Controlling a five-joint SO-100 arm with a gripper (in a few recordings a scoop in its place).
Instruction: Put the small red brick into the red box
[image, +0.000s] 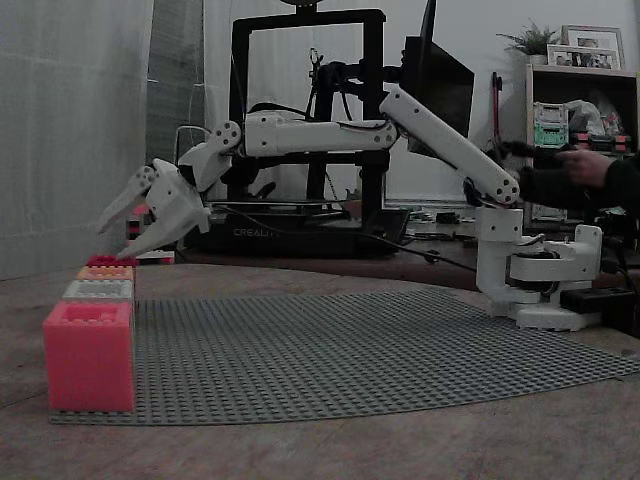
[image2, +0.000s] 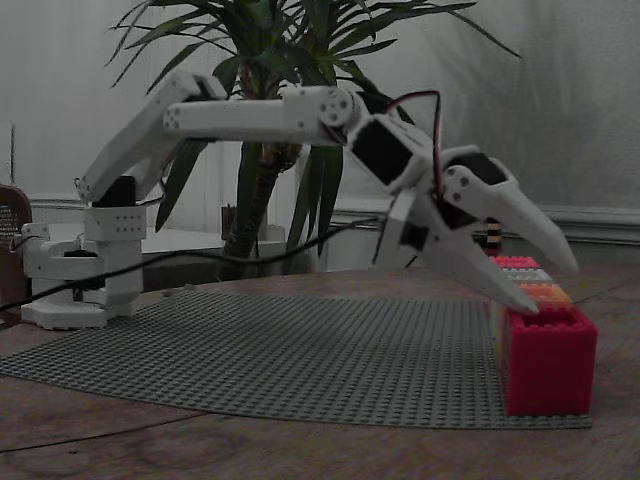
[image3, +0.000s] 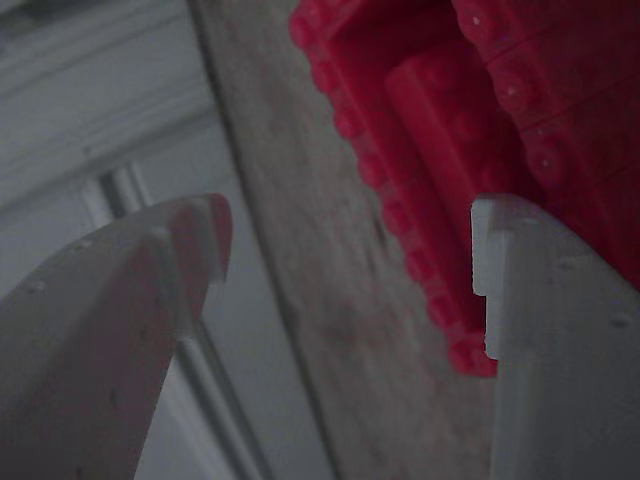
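Note:
My gripper (image: 112, 240) is open, its white fingers spread above the far end of a row of boxes. In the wrist view the gripper (image3: 345, 240) holds nothing. Beyond its right finger (image3: 530, 330) lies the deep-red red box (image3: 335, 95) with a studded rim. An oblong studded piece, apparently the small red brick (image3: 440, 125), lies inside that box. In both fixed views the red box (image: 110, 261) (image2: 515, 262) is the farthest of the row and sits just below the fingertips (image2: 530, 305).
The row also holds an orange box (image: 105, 272), a grey box (image: 98, 290) and a large pink-red box (image: 88, 355) at the near corner of the grey studded baseplate (image: 380, 345). The arm's base (image: 535, 280) stands at the right, with a 3D printer (image: 305, 130) behind.

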